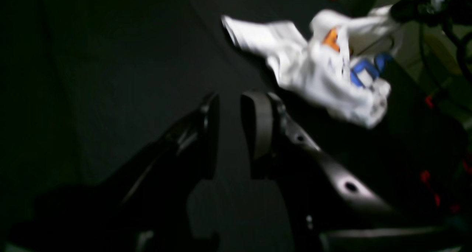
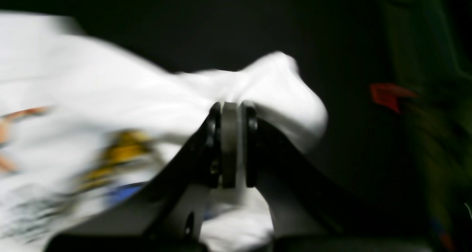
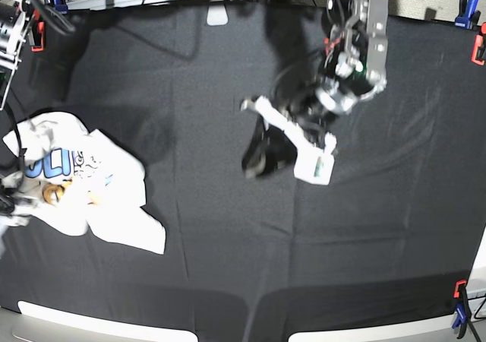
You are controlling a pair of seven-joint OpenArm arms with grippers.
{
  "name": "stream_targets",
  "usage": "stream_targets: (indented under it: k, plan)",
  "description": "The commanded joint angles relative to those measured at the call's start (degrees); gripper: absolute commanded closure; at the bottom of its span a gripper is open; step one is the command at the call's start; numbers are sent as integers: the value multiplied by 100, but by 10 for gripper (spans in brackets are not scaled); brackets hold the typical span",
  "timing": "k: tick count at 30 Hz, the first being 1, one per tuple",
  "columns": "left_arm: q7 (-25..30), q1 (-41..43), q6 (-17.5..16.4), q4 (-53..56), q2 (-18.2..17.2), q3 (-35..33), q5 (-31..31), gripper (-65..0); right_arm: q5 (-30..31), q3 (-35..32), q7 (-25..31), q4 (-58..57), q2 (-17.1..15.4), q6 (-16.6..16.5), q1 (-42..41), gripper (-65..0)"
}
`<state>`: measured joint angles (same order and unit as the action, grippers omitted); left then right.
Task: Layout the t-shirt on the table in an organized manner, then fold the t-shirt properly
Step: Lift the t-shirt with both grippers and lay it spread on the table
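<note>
The right gripper point(image 2: 231, 112) is pinching a fold of the white t-shirt point(image 3: 83, 190), which is lying bunched at 9 o'clock on the table point(image 3: 228, 266). The left gripper point(image 1: 230, 132) is hanging empty, its jaws parted, over the table's middle.

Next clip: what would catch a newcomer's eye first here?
The bunched white t-shirt glares against the black table, lying at its left edge in the base view. The right pincer is shut on a fold of it. The left pincer hangs slightly open and empty above the table's middle.
</note>
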<state>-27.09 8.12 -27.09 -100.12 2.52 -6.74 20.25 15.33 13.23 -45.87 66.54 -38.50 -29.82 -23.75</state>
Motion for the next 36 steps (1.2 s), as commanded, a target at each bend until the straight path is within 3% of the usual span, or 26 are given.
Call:
stream_targets:
  k: [1, 3, 5, 11, 16, 19, 24, 28, 31, 33, 36]
  plan:
    - [63, -118, -39, -105, 31, -83, 66, -130, 223, 37, 20, 302, -105, -173, -179, 0]
    - [-122, -225, -39, -103, 31, -234, 13, -130, 599, 37, -264, 702, -105, -463, -179, 0]
    - [-186, -275, -35, -103, 33, -376, -138, -131, 835, 37, -717, 1054, -122, -472, -186, 0]
    - [-160, -273, -35, -103, 33, -577, -238, -132, 715, 37, -1648, 1469, -203, -472, -212, -215]
    - [-160, -275, -35, -98, 52, -581, -216, -132, -195, 267, -1821, 1467, -245, -343, -212, -223]
    - [-157, -275, -31, -31, 109, -579, -153, -132, -278, 636, -1843, 1467, -245, -142, -212, -223]
    - [-162, -490, -15, 579, 525, -586, -157, -132, -251, 1473, -1832, 1469, -249, -9, -210, -223]
    - [-166, -970, -17, 1268, 599, -1047, -146, -132, 581, 1963, -1843, 1464, -348, -55, -2, -223]
    - [-166, -1344, 2, 1513, 599, -1663, -404, -132, 1421, 1954, -1834, 1464, -402, -588, 472, -223]
    - [-166, -1552, 310, 1532, 599, -2090, -732, -132, 2138, 1886, -1834, 1464, -374, -946, 846, -223]
    - [-164, -1794, 870, 1537, 599, -2645, -1207, -132, 2721, 1766, -1845, 1464, -195, -1018, 1294, -223]
